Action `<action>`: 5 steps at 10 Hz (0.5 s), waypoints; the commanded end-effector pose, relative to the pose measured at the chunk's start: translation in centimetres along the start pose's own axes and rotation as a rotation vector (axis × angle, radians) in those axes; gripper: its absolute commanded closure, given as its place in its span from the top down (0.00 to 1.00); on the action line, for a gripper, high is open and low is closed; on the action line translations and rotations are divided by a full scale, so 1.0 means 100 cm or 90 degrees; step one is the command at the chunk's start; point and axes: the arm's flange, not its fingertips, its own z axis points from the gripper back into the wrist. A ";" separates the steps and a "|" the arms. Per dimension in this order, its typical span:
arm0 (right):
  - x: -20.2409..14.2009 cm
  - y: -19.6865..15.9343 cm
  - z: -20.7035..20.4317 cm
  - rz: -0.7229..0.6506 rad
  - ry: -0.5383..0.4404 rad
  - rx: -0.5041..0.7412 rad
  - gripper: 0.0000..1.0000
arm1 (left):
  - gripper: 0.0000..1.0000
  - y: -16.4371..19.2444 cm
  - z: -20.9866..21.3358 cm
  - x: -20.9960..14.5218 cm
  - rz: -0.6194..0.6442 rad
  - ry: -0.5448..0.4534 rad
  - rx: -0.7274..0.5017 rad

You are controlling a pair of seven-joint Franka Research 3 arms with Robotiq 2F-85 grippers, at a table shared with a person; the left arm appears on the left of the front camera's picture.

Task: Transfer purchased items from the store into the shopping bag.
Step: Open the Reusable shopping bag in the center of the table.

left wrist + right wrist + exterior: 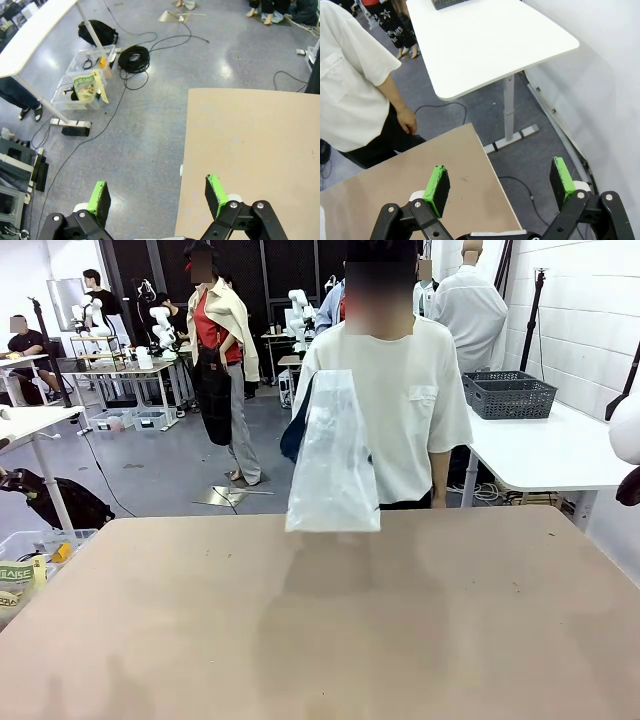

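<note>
Opening stage of the bagging task. The shopping bag (333,455), translucent white with a dark navy handle, is seen hanging in front of the person (420,390) at the far side of the brown table (320,630). Its lower edge lies at the table's far edge, and whether it rests there cannot be told. A dark grey lattice basket (510,395), judged to be the store, stands on the white side table (545,455), well apart from the bag; its contents are too distant to be made out. The left gripper (156,182) is shown with jaws wide apart and nothing between them, above the table's left edge and the floor. The right gripper (500,167) is likewise spread and unladen, above the table's near right corner. No transfer is judged to have begun. The next move is judged to require that bag and goods be set within reach before either gripper is lowered.
</note>
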 end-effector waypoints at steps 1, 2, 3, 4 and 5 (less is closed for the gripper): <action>0.001 -0.001 0.001 0.011 -0.001 0.001 1.00 | 1.00 0.004 0.001 0.000 -0.010 -0.002 0.000; 0.001 -0.001 0.001 0.011 -0.001 0.001 1.00 | 1.00 0.004 0.001 0.000 -0.010 -0.002 0.000; 0.001 -0.001 0.001 0.011 -0.001 0.001 1.00 | 1.00 0.004 0.001 0.000 -0.010 -0.002 0.000; 0.001 -0.001 0.001 0.011 -0.001 0.001 1.00 | 1.00 0.004 0.001 0.000 -0.010 -0.002 0.000; 0.001 -0.001 0.001 0.011 -0.001 0.001 1.00 | 1.00 0.004 0.001 0.000 -0.010 -0.002 0.000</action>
